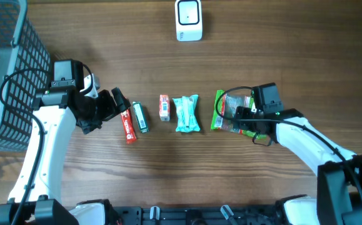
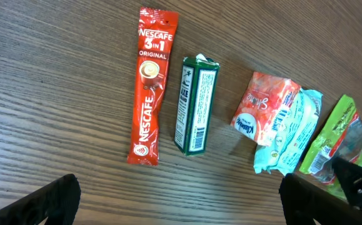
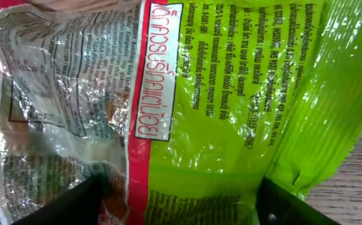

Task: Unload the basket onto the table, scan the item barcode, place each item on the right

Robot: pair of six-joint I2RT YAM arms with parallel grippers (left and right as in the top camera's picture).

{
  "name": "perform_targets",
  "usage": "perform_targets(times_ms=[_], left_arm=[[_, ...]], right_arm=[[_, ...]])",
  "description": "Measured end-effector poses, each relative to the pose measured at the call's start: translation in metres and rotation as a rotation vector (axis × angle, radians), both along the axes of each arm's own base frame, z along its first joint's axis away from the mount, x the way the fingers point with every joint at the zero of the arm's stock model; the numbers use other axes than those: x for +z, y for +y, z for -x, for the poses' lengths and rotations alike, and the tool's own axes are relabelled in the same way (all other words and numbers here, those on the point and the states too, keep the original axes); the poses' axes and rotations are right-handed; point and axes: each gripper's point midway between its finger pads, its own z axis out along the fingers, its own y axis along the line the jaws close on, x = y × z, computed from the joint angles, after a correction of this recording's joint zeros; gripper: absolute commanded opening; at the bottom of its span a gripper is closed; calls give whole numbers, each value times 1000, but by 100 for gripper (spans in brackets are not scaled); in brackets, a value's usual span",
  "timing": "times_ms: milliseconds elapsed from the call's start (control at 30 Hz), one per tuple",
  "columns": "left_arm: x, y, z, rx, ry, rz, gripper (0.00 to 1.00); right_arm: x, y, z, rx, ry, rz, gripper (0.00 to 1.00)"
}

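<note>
Several items lie in a row on the wooden table: a red Nescafe stick (image 1: pixel 129 127) (image 2: pixel 150 87), a dark green box (image 1: pixel 141 117) (image 2: pixel 194 106) with a barcode facing up, a red-orange packet (image 1: pixel 164 107) (image 2: pixel 265 109), a teal packet (image 1: pixel 186 114) (image 2: pixel 290 137) and a green snack packet (image 1: pixel 221 111) (image 2: pixel 331 140) (image 3: pixel 231 94). My right gripper (image 1: pixel 240 119) (image 3: pixel 177 203) is down on the green packet, its fingers (image 3: pixel 68 203) spread wide with the crinkled wrapper between them. My left gripper (image 1: pixel 115 103) (image 2: pixel 181 200) hangs open just left of the Nescafe stick, holding nothing. The white scanner (image 1: pixel 188 20) stands at the far middle.
A dark mesh basket (image 1: pixel 5 75) occupies the far left edge of the table, beside the left arm. Bare wood lies between the item row and the scanner.
</note>
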Motion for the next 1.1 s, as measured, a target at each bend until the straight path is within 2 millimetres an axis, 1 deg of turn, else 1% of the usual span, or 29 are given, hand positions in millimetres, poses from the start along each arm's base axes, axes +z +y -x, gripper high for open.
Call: perform_targets(times_ms=[33, 100, 133, 167, 200, 333, 400, 467, 500, 533, 567, 633, 667, 700, 767, 800, 900, 933, 967, 1033, 1067, 1100], left_arm=[[0, 0, 0, 0, 0, 0, 100], [0, 0, 0, 0, 0, 0, 100], [0, 0, 0, 0, 0, 0, 100], [0, 0, 0, 0, 0, 0, 100], [0, 0, 0, 0, 0, 0, 100], [0, 0, 0, 0, 0, 0, 100], [0, 0, 0, 0, 0, 0, 100], [0, 0, 0, 0, 0, 0, 100], [0, 0, 0, 0, 0, 0, 100], [0, 0, 0, 0, 0, 0, 100], [0, 0, 0, 0, 0, 0, 100], [0, 0, 0, 0, 0, 0, 100], [0, 0, 0, 0, 0, 0, 100], [0, 0, 0, 0, 0, 0, 100], [0, 0, 0, 0, 0, 0, 100], [0, 0, 0, 0, 0, 0, 100], [0, 0, 0, 0, 0, 0, 100], [0, 0, 0, 0, 0, 0, 100], [0, 0, 0, 0, 0, 0, 100], [0, 0, 0, 0, 2, 0, 100], [0, 0, 0, 0, 0, 0, 100], [0, 0, 0, 0, 0, 0, 100]], right_arm=[[0, 1, -1, 2, -2, -5, 63], [1, 4, -1, 5, 4, -21, 52], [1, 6, -1, 17, 11, -34, 24], [2, 8, -1, 30, 18, -46, 6], [4, 10, 1, 49, 30, -63, 4], [15, 15, 5, 130, 39, -128, 4], [28, 16, 3, 171, -1, -157, 4], [66, 18, -7, 214, -143, -180, 4], [76, 19, -9, 222, -179, -182, 4], [95, 21, -10, 251, -246, -186, 4], [108, 23, -11, 276, -295, -188, 4], [141, 26, -12, 328, -421, -185, 4], [150, 27, -13, 347, -462, -181, 4], [168, 28, -14, 383, -537, -163, 4], [189, 29, -19, 411, -624, -145, 4], [198, 30, -23, 419, -651, -137, 4], [239, 32, -38, 444, -738, -114, 4], [261, 33, -48, 462, -767, -95, 4], [274, 33, -54, 467, -785, -83, 4], [294, 34, -59, 499, -773, -8, 4], [313, 41, -65, 541, -795, 61, 4], [326, 47, -69, 572, -818, 109, 4]])
